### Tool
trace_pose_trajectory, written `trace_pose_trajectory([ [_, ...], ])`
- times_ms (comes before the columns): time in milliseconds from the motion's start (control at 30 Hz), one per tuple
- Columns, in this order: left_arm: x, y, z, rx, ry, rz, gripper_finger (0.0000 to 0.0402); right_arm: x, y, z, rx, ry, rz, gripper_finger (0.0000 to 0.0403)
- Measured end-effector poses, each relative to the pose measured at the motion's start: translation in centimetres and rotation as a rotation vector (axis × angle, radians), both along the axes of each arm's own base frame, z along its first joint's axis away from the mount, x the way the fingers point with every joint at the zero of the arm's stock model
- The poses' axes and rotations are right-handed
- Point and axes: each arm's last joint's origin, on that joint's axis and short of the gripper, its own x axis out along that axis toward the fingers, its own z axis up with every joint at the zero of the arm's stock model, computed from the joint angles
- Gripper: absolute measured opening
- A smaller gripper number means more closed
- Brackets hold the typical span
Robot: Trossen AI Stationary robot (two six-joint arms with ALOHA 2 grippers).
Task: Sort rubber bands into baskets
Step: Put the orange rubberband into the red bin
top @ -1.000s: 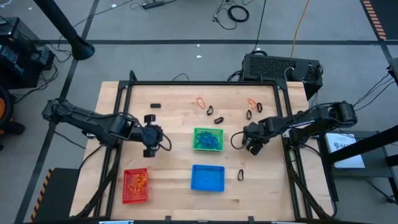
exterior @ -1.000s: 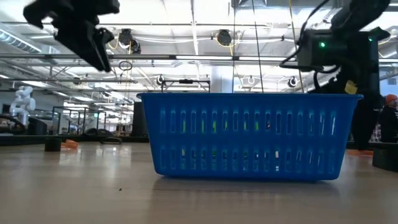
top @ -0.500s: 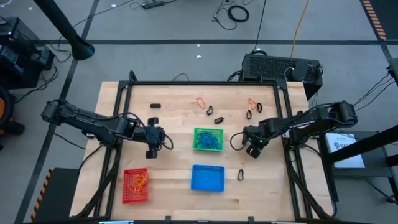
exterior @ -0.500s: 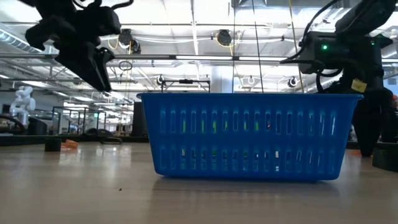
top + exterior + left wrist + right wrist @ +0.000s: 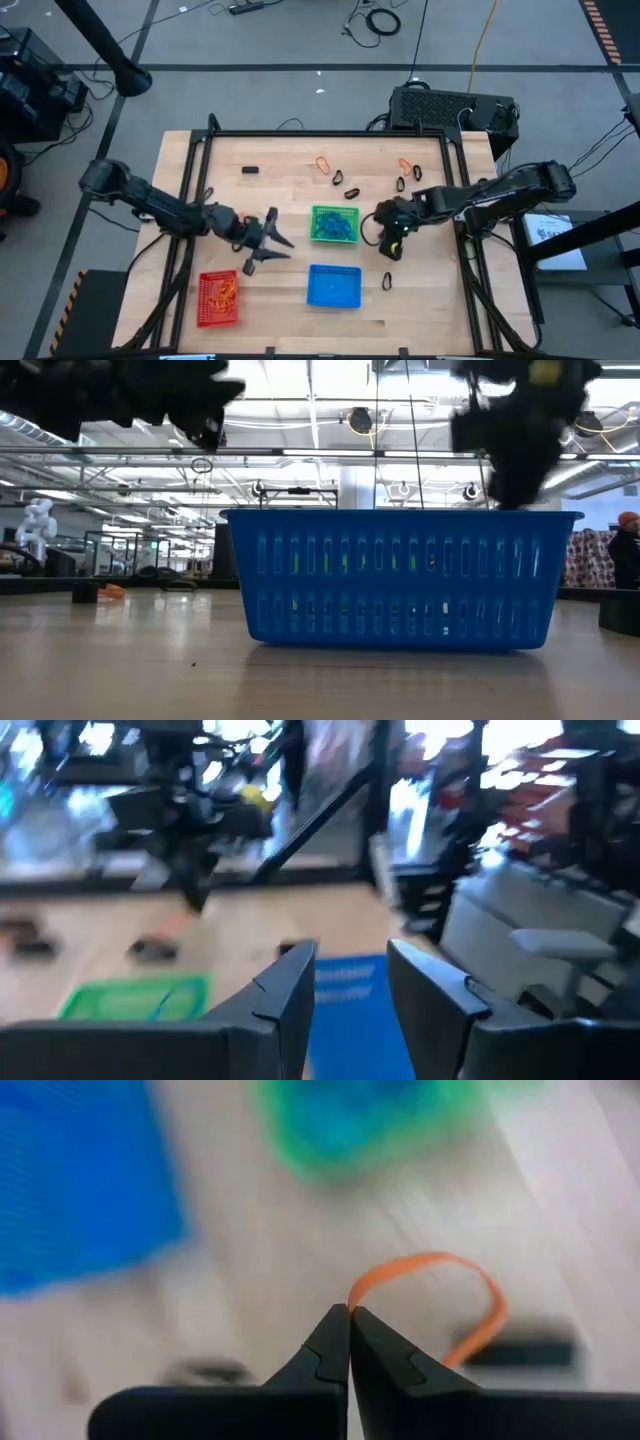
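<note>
Beside the green basket [image 5: 335,224], the right tool [image 5: 349,1316] pinches an orange rubber band [image 5: 440,1295] (fingertips together); the left tool [image 5: 345,982] hovers, parted narrowly.

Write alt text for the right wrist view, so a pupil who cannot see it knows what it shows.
The right hand, its two dark fingers shut, pinches an orange rubber band that loops out above the wooden table. Beyond it, blurred, are the blue basket and the green basket with blue bands inside.
</note>
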Motion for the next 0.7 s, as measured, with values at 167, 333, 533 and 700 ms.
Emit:
trace_pose_trajectory([
  [167,1.6,-2.6,-1.4,0.113,-0.081,-0.107,0.0134,2.3,2.7,2.7,0.016,-0.335,0.198,0.0],
  [333,5.2,-4.7,-2.6,0.24,-0.081,-0.07,0.0134,3.0,5.4,3.5,0.052,-0.493,0.361,0.0],
  [533,9.0,-6.1,-3.5,0.331,-0.102,-0.056,0.0134,3.4,8.3,2.4,0.089,-0.497,0.434,0.0],
  [700,11.4,-7.0,-4.0,0.385,-0.133,-0.056,0.0134,4.3,10.2,0.7,0.111,-0.495,0.471,0.0],
])
